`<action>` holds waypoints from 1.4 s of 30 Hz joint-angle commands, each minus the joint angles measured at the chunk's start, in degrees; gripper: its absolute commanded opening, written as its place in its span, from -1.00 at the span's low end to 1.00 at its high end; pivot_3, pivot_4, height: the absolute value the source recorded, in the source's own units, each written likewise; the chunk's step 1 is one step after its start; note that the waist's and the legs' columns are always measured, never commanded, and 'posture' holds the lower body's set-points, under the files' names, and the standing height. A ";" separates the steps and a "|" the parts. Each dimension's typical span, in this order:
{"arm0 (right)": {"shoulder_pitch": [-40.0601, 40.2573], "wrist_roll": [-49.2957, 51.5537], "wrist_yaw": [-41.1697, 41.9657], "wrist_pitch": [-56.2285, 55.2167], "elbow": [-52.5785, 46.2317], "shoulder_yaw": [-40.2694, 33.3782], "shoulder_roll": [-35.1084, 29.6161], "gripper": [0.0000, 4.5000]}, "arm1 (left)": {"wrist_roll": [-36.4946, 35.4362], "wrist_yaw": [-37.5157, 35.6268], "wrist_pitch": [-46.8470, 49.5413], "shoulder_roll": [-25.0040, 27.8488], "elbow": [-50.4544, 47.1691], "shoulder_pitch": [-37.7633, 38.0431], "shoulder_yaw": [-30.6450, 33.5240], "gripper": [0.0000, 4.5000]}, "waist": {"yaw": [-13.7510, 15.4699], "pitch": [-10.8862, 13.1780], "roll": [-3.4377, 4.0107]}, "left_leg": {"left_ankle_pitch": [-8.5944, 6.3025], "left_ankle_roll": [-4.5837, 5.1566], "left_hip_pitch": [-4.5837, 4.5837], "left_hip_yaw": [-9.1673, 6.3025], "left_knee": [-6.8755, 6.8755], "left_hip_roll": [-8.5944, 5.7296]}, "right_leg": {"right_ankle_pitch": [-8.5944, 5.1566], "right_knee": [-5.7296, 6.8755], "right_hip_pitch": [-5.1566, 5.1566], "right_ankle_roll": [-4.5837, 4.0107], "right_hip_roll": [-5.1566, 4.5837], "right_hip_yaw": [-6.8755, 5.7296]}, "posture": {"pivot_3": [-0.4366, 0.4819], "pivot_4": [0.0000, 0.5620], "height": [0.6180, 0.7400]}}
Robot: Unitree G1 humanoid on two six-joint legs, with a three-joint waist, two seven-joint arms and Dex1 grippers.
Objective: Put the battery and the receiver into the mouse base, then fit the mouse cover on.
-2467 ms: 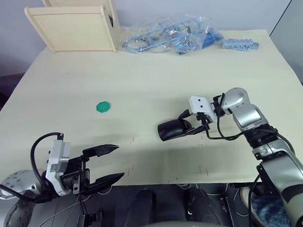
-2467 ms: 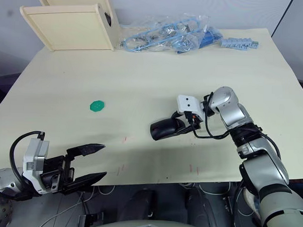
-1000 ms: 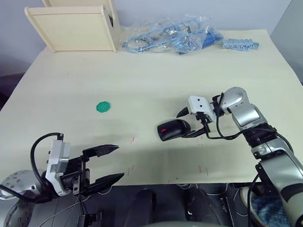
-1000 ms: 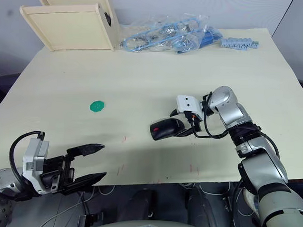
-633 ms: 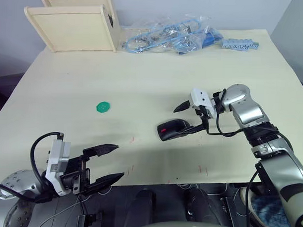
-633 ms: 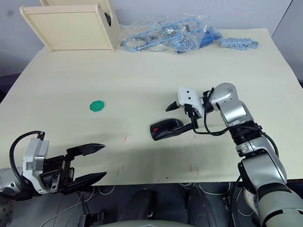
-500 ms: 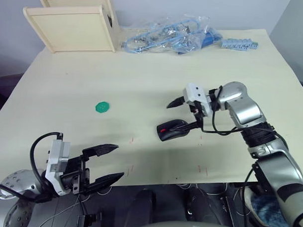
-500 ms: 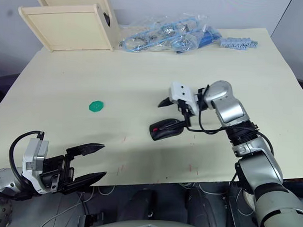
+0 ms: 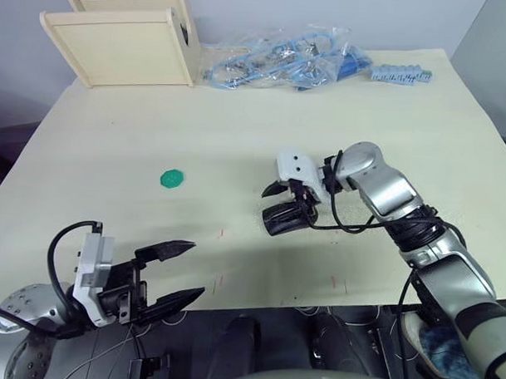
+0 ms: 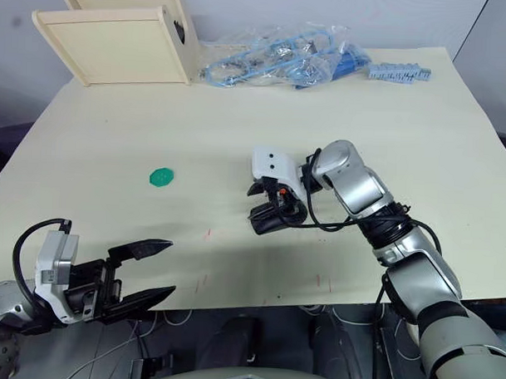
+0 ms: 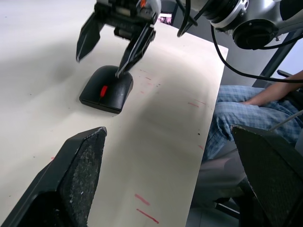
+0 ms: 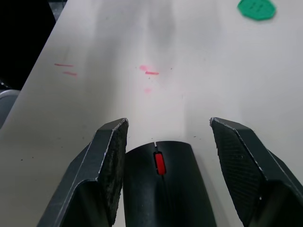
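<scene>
Right gripper: my right gripper [image 12: 168,142] is spread wide and holds nothing — its fingers straddle the mouse, one on each side, with a gap on the far side.
Mouse: the mouse [image 9: 284,216] lies flat near the middle of the tabletop [image 9: 238,131]; it reads as one closed black body with the red patch on top, so I judge the mouse cover is already seated on the mouse base.
Battery and receiver: neither lies loose in the frames; I take them to be inside, though I cannot see that.
Left to do: little, by my reading — perhaps a press to seat the shell.
Left gripper: my left gripper [image 9: 173,274] hangs open and empty over the tabletop by the near edge.
Room: bare tabletop all round the mouse; the green disc [image 9: 172,179] is well apart, the bags [image 9: 282,64] and wooden boxes [image 9: 121,43] sit at the far edge.
</scene>
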 commanded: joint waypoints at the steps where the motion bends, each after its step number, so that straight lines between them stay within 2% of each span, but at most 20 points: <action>1: -1.29 -0.47 -0.49 -0.29 -0.29 0.31 0.38 -0.18 | -0.54 -0.01 -0.62 0.08 -1.03 0.52 1.81 1.00 | 0.01 0.00 0.00 | 0.00 0.00 0.00 0.00 0.00 0.00 | 0.00 0.00 0.00 0.00 0.00 0.00 | -0.05 -0.47 1.00; 2: -1.26 -0.82 -0.57 -0.72 -0.06 0.63 0.40 -0.26 | -0.53 0.03 -0.62 0.05 -1.07 0.58 1.81 1.00 | 0.00 0.00 0.00 | 0.00 0.00 0.00 0.00 0.00 0.00 | 0.00 0.00 0.00 0.00 0.00 0.00 | -0.05 -0.47 1.00; 25: 0.74 -4.31 -1.11 -2.70 1.18 3.72 0.27 -0.26 | -0.84 1.25 -0.48 -0.34 -2.16 1.19 1.76 1.00 | 0.00 0.00 0.00 | 0.00 0.00 0.00 0.00 0.00 0.00 | 0.00 0.00 0.00 0.00 0.00 -0.01 | -0.05 -0.47 1.00; 36: 3.75 -10.92 -1.82 -6.64 8.75 9.38 -1.17 -0.26 | -0.71 1.28 -0.45 -0.36 -2.02 1.01 1.42 1.00 | 0.19 -0.11 -0.05 | 0.00 0.00 0.23 0.03 -0.02 0.00 | -0.01 -0.03 0.22 0.00 0.00 0.00 | -0.05 -0.47 1.00; 39: 4.70 -8.03 -1.83 -8.18 8.56 6.50 -0.43 -0.26 | -0.60 1.26 -0.59 -0.44 -1.84 0.85 1.33 1.00 | 0.25 -0.19 -0.08 | -0.01 0.00 0.62 0.06 -0.13 -0.01 | -0.03 -0.13 0.54 -0.02 -0.01 0.00 | -0.05 -0.47 1.00; 42: 5.47 -1.96 -0.90 -7.78 5.87 0.46 0.64 -0.26 | -0.49 1.30 -0.72 -0.55 -1.61 0.65 1.31 1.00 | 0.33 -0.19 -0.09 | -0.01 0.00 0.59 0.05 -0.15 -0.01 | -0.03 -0.13 0.55 -0.01 -0.01 0.01 | -0.05 -0.47 1.00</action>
